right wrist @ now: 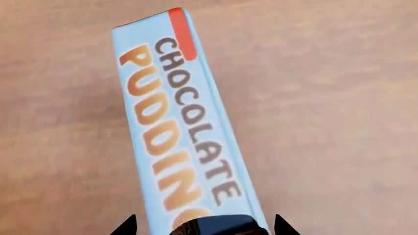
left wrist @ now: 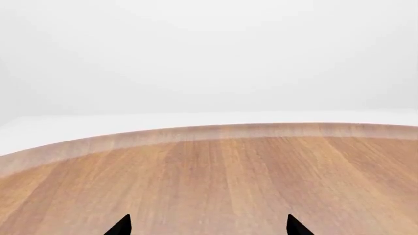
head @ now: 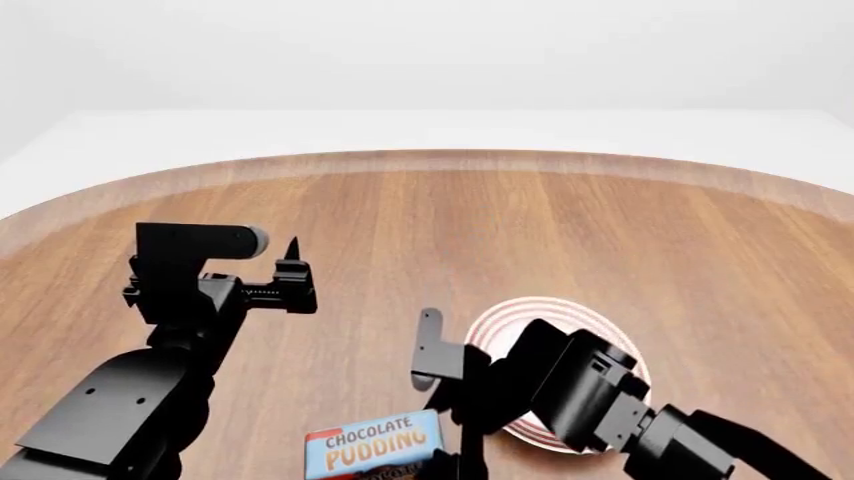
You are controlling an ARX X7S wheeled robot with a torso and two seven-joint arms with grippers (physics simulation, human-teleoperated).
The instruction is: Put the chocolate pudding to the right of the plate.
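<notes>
sitting on the wooden table (head: 561, 230) near the front edge of the head view, the chocolate pudding (head: 374, 446) has its light-blue top facing up, lettering readable, and it's off to the left of the plate (head: 514, 312), close to it but not touching as far as i can see. the plate itself is mostly covered by the right arm, which reaches across it toward the carton, so only part of the red-ringed rim shows. the right gripper (right wrist: 205, 226) hangs right over the pudding: in the right wrist view the box (right wrist: 179, 122) fills the middle of the shot, running lengthwise away from the camera, and the two dark fingertips (right wrist: 127, 226) poke in on either side of its near end, spread wider than the carton and not squeezing it, so that one's released. over on the other side, the left gripper (left wrist: 207, 226) is well apart from all this, hovering above bare wood, and in the left wrist view its two tips sit wide apart with nothing in between, so also released. beyond the table edge it's just plain white.
</notes>
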